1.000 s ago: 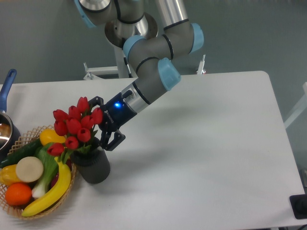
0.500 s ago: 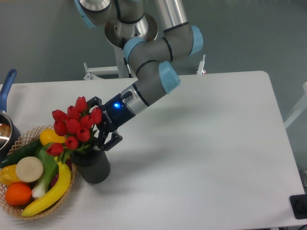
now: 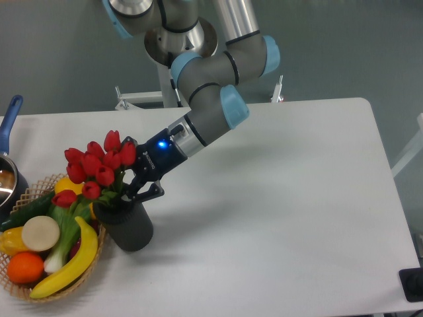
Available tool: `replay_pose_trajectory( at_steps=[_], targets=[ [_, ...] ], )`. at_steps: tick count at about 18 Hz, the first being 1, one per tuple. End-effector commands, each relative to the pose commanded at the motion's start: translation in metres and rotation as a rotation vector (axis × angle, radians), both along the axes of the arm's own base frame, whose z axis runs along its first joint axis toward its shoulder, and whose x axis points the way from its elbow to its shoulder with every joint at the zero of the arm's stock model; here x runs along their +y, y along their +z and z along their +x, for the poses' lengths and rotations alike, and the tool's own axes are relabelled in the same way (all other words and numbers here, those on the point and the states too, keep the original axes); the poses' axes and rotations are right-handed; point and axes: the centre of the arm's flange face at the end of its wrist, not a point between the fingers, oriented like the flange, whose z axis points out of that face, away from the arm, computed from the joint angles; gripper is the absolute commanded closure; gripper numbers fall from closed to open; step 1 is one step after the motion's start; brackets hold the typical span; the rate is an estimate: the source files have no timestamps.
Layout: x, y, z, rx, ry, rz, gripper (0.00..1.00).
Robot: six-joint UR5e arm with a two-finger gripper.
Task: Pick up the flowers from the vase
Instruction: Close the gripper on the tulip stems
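Grey tubular UR5e arm point(image 3: 210, 112) of smooth metal-look links, with rounded light-blue plastic end caps point(image 3: 233, 105) on each joint. Black ring seams between the segments. Wrist section steps down to a silver band, then a black housing. Small blue indicator light point(image 3: 162, 144) lit on that housing. Black two-finger gripper point(image 3: 137, 182) at the end, angular linkage fingers, matte finish

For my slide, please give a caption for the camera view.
Pincer closing on the flowers standing in the vase.
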Motion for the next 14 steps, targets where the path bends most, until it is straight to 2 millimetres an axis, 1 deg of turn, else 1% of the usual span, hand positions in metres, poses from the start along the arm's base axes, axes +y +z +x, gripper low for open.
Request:
replay_pose_trajectory(
  at_steps=[1, 2, 6, 8, 11, 14],
  targets=[
    [0.0, 0.0, 0.0, 0.0, 0.0, 0.0, 0.46],
    [0.0, 0.0, 0.0, -0.002, 0.001, -0.002, 0.49],
    [0.0, 0.001, -0.001, -0.002, 0.002, 0.0, 0.5],
    [-0.001, 0.002, -0.002, -0.004, 0.003, 0.005, 0.53],
    [-0.001, 0.005, -0.003, -0.026, 0.005, 0.032, 0.53],
    [0.0, 0.013, -0.005, -0.041, 0.006, 0.062, 0.53]
  ],
)
